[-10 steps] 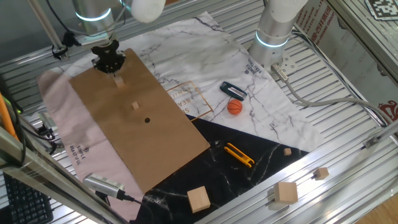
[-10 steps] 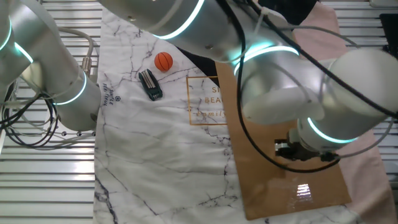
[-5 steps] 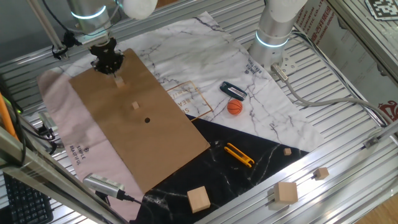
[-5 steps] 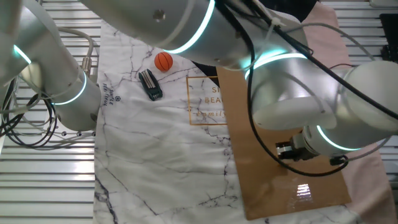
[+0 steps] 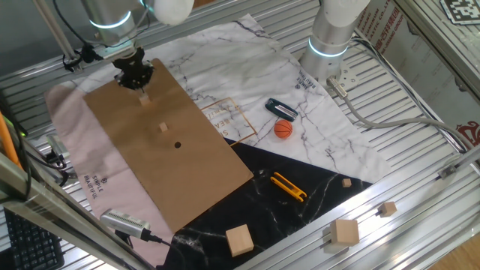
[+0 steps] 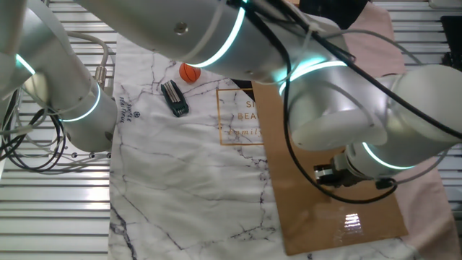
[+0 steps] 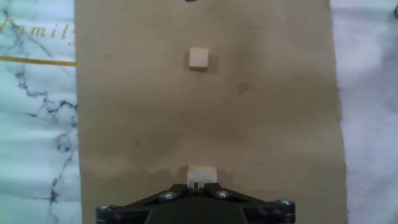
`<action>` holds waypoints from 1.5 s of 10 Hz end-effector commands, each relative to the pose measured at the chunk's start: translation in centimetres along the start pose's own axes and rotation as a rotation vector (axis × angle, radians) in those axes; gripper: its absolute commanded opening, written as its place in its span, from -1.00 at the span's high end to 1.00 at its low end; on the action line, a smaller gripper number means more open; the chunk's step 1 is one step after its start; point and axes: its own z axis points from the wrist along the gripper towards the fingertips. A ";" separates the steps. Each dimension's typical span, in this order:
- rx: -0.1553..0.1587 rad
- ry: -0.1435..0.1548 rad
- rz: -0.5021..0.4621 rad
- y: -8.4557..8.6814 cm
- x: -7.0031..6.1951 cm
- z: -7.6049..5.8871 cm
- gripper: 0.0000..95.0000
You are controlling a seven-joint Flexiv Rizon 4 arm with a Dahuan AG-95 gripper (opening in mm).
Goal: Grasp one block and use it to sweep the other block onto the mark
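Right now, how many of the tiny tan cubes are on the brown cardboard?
2. One tiny cube sits right at the gripper fingertips, near the cardboard's far end. The other tiny cube lies mid-sheet, just short of the black dot. None seems hidden.

The white marble-patterned cloth (image 6: 180,166) bears a gold-framed print, partly readable as "BEA" and "amily"; its smaller black lettering is too small to read.
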 end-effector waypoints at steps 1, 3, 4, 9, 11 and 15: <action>0.000 0.003 0.014 0.0 0.0 0.0 1.00; -0.001 0.007 0.011 0.0 0.0 0.0 1.00; -0.001 0.008 0.006 0.0 0.0 0.0 1.00; -0.001 0.007 -0.018 -0.1 0.0 0.0 -0.20; 0.002 -0.001 -0.020 -0.1 0.0 0.1 -0.20; 0.003 -0.011 -0.016 -0.2 -0.1 0.5 -0.20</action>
